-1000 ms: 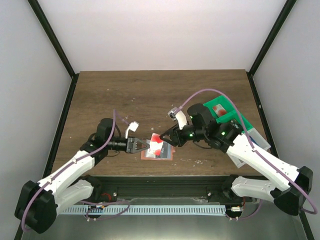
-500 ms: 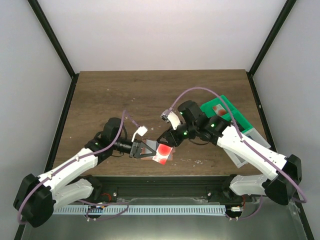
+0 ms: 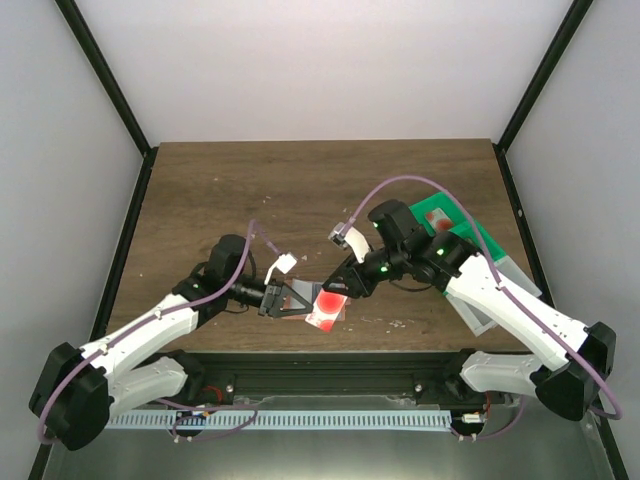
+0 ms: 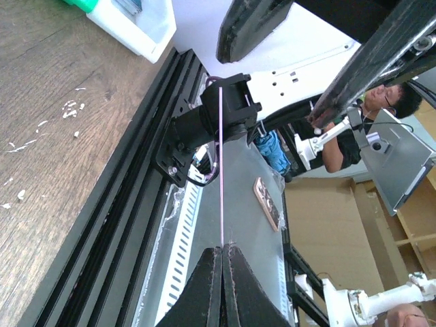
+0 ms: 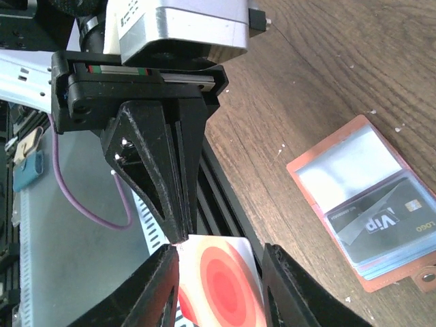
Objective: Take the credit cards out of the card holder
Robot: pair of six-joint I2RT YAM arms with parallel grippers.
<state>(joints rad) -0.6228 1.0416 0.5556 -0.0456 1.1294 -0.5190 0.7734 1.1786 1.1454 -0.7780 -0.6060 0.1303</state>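
Red-and-white card point(image 5: 221, 293) pinched in the closed left hand point(image 5: 178, 238), flanked by the spread right hand point(image 5: 219, 257).

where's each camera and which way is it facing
Top external: above and behind the bases, looking down on the brown wooden table; both arms show.
Left wrist: faces the black metal rail at the table's near edge; its shut left tool shows.
Right wrist: looks past its right tool at the open tan-pink card holder.
Shared: top external and right wrist both show the red and white plastic card.
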